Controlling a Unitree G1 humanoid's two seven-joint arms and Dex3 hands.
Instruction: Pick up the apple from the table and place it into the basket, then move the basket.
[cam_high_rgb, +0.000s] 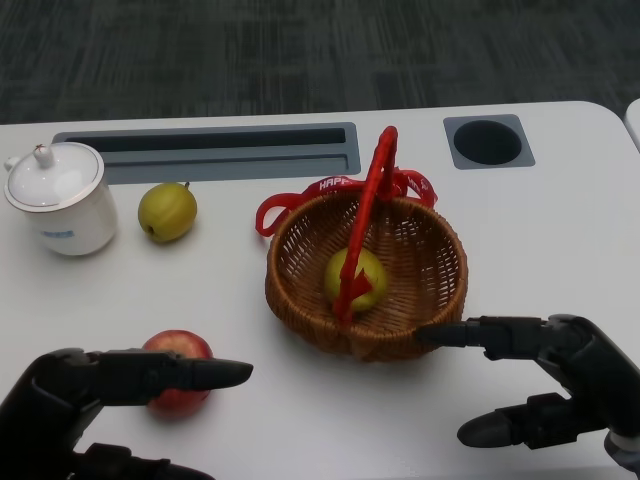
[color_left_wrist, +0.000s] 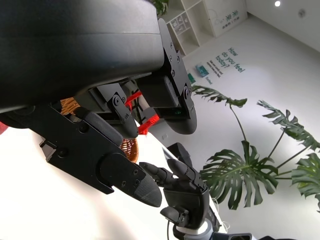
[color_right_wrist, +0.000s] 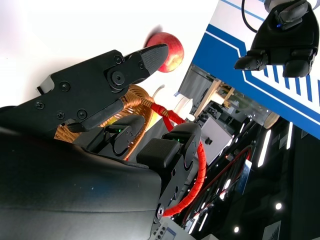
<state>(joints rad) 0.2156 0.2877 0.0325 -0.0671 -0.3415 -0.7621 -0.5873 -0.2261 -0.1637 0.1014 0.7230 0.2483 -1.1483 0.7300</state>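
Left of round woven wicker basket (cam_high_rgb: 410, 300), open white tabletop (cam_high_rgb: 250, 400) around red apple (cam_high_rgb: 178, 350). Left hand (cam_high_rgb: 90, 395) spread over apple; right hand (cam_high_rgb: 560, 385) spread, fingertip at basket rim.

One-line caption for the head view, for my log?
Left hand open beside red apple; right hand open at basket.
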